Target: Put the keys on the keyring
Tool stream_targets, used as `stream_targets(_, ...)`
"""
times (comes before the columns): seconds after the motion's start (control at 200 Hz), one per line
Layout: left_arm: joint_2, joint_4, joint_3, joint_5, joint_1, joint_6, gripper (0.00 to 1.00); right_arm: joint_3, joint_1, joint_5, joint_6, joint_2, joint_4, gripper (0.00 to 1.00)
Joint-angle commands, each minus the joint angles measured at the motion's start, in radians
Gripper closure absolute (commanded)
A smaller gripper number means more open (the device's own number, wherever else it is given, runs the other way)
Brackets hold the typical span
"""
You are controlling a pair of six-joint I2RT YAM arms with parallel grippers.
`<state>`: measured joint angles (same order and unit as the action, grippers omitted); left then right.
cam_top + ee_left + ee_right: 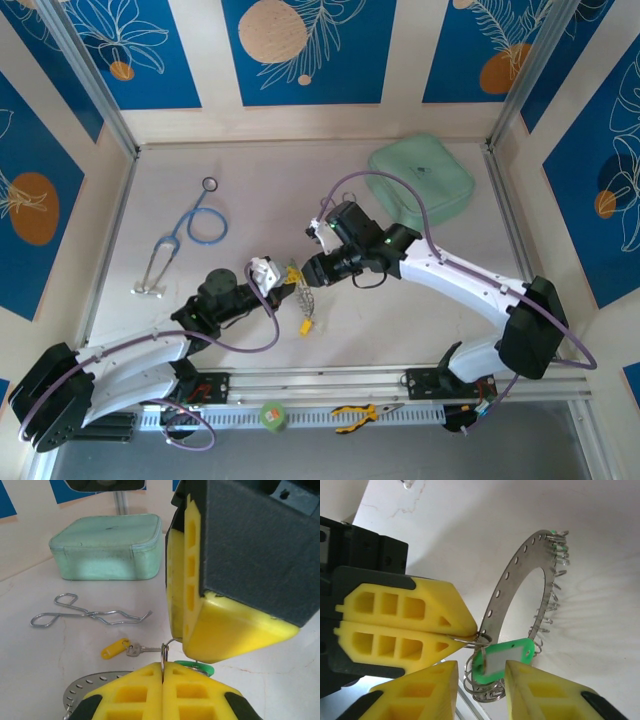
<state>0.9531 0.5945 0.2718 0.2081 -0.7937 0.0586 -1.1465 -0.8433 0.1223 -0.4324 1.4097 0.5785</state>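
Top external view: my two hands meet tip to tip just below the middle of the frame. The left hand [283, 272] comes in from the lower left and the right hand [306, 271] from the right. The keyring [305, 296] sits directly under the meeting point; I cannot tell from here whether it hangs or rests. A yellow key [306, 325] lies on the surface [260, 190] just below it. The stethoscope [190, 235] lies well apart to the left.

Left wrist view: my left hand is shut tight at bottom centre. Its fingertips pinch a thin wire loop [164, 652] that stands up out of the seam between them. A piece of the keyring's perforated plate shows at the lower left, beside those fingers. One finger of the right hand looms in the upper right, and the green key [200, 668] peeks out just under it, close beside the loop. Forceps [85, 614] and a pale green pouch [107, 547] lie further back, at the upper left.

Right wrist view: my right hand is part open, not gripping the green key's head, which sits just beyond its two parted fingertips at bottom centre. The pinched loop is just above the head's upper left corner, and I cannot tell whether it touches. From there the keyring arcs toward the upper right, its outer rim fringed with small wire loops.
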Motion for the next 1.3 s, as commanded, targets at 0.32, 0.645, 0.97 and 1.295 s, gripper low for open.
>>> stream_targets(0.32, -0.004, 0.068, 0.003, -0.002, -0.011, -0.014, 1.0, 0.093, 0.013, 0.024, 0.096, -0.112, -0.112, 0.59)
stream_targets(0.645, -0.005, 0.08, -0.009, -0.002, -0.011, -0.037, 1.0, 0.072, 0.045, 0.136, 0.049, -0.051, -0.119, 0.68)
stream_targets(0.97, -0.007, 0.082, -0.013, -0.004, -0.01, -0.036, 1.0, 0.084, 0.057, 0.18, 0.017, -0.027, -0.165, 0.74)
stream_targets(1.295, -0.005, 0.082, -0.009, -0.003, -0.011, -0.032, 1.0, 0.085, 0.066, 0.109, 0.014, -0.025, -0.128, 0.69)
